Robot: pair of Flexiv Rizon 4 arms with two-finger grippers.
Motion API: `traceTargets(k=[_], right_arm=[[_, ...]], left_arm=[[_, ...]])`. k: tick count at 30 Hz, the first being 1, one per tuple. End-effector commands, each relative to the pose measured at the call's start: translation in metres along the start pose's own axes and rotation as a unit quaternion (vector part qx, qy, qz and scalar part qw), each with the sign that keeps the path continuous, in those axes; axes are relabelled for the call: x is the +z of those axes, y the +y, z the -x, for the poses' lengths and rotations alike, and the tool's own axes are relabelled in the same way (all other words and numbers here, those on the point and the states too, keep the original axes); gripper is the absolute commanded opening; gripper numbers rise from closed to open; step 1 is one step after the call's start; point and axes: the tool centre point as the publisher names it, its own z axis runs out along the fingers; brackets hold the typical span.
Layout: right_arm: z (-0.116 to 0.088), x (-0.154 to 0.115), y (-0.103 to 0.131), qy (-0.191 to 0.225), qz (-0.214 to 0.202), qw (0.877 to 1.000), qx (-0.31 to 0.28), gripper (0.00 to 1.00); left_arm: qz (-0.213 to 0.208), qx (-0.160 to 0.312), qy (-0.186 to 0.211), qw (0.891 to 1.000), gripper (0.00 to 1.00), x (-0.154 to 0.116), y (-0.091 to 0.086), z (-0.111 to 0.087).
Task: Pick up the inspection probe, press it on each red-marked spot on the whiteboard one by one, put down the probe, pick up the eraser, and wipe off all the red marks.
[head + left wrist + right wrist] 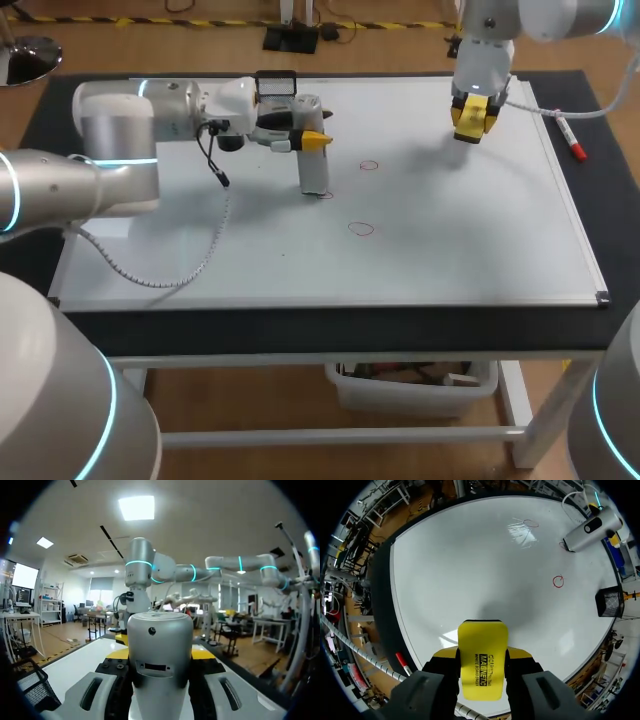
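Observation:
The silver inspection probe [313,172] stands upright on the whiteboard [460,240], with its tip beside a small red mark [326,194]. My left gripper [306,138] is shut on the probe's upper part, and in the left wrist view the probe [160,655] fills the gap between the yellow fingertips [204,652]. Two more red circles [370,165] [361,229] lie to the right of the probe, one of them nearer the front. My right gripper [472,118] hangs over the board's back right, shut on the yellow eraser [482,640]. From there the probe [592,527] and two red circles [558,581] show ahead.
A red marker [572,140] lies on the dark table strip along the board's right edge. A black mesh basket [277,85] stands at the back, behind my left gripper. A coiled cable [170,270] trails from the left arm across the board's left part.

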Motion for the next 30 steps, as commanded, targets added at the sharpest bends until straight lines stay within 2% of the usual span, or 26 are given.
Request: traceTargets(k=[1,18,30], right_arm=[[-0.0008,-0.0018,-0.0007,0.002,-0.001,1.000,-0.001,0.00],[-0.0008,-0.0018,-0.0007,0.002,-0.001,1.000,-0.001,0.00],[-0.0008,-0.0018,-0.0007,0.002,-0.001,1.000,-0.001,0.00]], left_arm=[[-0.004,-0.002,0.026,1.000,0.00,0.0039,0.0053,0.0094],[0.001,-0.004,0.040,0.999,0.00,0.0104,0.0098,0.0066],[-0.001,-0.003,0.029,1.000,0.00,0.0073,0.0028,0.0037]])
